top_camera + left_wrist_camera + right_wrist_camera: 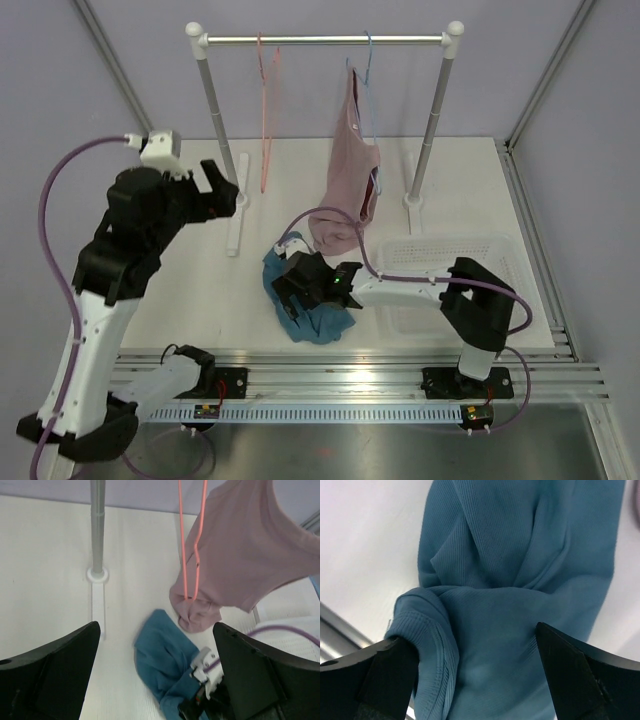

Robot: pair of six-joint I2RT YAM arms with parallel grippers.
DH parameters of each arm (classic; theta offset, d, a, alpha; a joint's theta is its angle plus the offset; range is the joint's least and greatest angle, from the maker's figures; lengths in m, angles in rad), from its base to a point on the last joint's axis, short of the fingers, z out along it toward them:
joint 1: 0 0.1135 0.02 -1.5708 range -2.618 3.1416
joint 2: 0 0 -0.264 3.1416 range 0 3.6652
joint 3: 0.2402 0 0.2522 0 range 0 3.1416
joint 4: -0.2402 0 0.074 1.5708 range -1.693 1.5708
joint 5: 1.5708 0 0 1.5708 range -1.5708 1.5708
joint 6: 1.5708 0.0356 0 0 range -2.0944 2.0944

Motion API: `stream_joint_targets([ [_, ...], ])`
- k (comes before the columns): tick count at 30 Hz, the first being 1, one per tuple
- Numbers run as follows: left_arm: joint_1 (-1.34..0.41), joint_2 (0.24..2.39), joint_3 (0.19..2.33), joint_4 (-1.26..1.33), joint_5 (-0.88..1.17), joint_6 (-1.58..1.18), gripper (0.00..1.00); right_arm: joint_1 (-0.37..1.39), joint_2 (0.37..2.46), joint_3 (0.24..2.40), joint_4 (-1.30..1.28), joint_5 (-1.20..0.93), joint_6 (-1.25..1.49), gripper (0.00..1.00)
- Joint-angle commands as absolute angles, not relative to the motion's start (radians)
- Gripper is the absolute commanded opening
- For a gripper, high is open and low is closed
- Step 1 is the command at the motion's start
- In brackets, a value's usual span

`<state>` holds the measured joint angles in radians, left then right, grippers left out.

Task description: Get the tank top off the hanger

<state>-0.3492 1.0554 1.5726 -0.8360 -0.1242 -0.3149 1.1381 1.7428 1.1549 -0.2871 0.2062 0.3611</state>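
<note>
Judging the removal done: your tank top (312,305) lies crumpled on the table (180,290), and the hanger (266,110) hangs bare. Left gripper (220,188) and right gripper (293,282) stand wide open, holding nothing. Next, lift the right clear of the fabric.

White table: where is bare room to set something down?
Bare: left of the crumpled teal blue tank top, in front of the rack's white foot bar; under the thin pink wire hanger. Crowded: centre to right, with the right gripper, dusty pink tank top, white mesh basket.
</note>
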Motion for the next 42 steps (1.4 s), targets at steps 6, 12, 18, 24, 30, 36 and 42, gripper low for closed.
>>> stream_joint_targets([
  [6,-0.348,0.654,1.094,-0.71,-0.091,-0.313,0.99,1.163,1.917,1.246,-0.325,0.278,0.367,0.95],
  [12,-0.348,0.511,0.919,-0.672,-0.145,-0.285,0.99,1.166,1.944,1.224,-0.262,0.249,0.365,0.52],
  [18,-0.255,0.44,0.848,-0.652,-0.175,-0.302,0.99,1.177,1.832,1.221,-0.25,0.281,0.344,0.0],
  [24,-0.232,0.411,0.844,-0.655,-0.166,-0.302,0.99,1.177,1.62,1.272,-0.348,0.31,0.33,0.0],
  [30,-0.23,0.391,0.844,-0.655,-0.19,-0.314,0.99,1.177,1.39,1.318,-0.436,0.33,0.359,0.0],
  [36,-0.23,0.38,0.844,-0.658,-0.204,-0.318,0.99,1.178,1.198,1.351,-0.61,0.426,0.383,0.0],
  [42,-0.23,0.376,0.844,-0.666,-0.222,-0.321,0.99,1.177,1.062,1.358,-0.849,0.589,0.465,0.0],
])
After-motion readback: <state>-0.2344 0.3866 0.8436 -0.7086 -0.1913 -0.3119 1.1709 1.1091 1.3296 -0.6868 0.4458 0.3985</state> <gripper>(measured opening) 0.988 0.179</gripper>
